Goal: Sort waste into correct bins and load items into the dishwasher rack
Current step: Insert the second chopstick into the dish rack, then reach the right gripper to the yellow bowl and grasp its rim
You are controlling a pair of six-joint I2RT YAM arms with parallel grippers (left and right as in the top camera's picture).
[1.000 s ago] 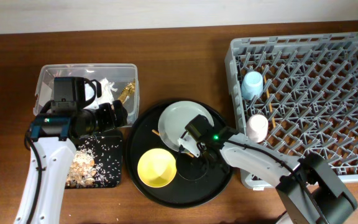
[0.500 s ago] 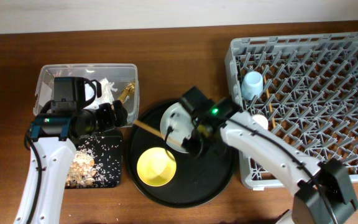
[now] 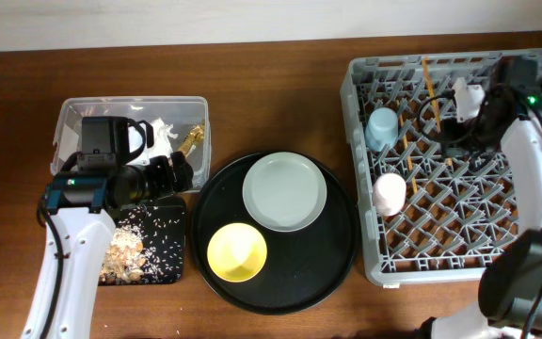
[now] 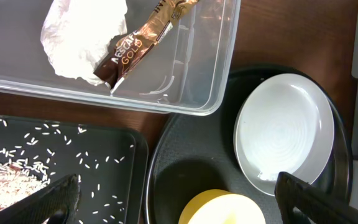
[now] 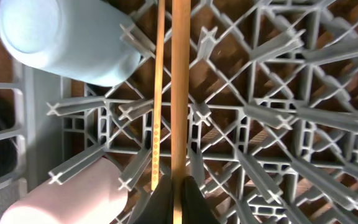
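Note:
My right gripper [image 3: 442, 125] is shut on a wooden chopstick [image 3: 428, 89] and holds it over the back of the grey dishwasher rack [image 3: 459, 226], right of the blue cup [image 3: 381, 127]. In the right wrist view the jaws [image 5: 178, 199] pinch the chopstick [image 5: 179, 87] above the pegs, with the blue cup [image 5: 67, 40] and the pink cup [image 5: 61, 193] to the left. The pink cup [image 3: 390, 191] lies in the rack. My left gripper [image 3: 179, 172] is open and empty [image 4: 179, 202], hovering between the bins. The tissue [image 4: 82, 34] and wrapper [image 4: 138, 46] lie in the clear box [image 3: 73, 118].
The round black tray [image 3: 290, 282] holds the pale plate [image 3: 285, 191] and the yellow bowl [image 3: 237, 252]. The shallow black tray [image 3: 172, 259] holds food scraps [image 3: 125, 250]. Bare wooden table lies behind the trays.
My right arm lifted the chopstick from the round tray and swung right to the back of the rack. The left arm has not moved.

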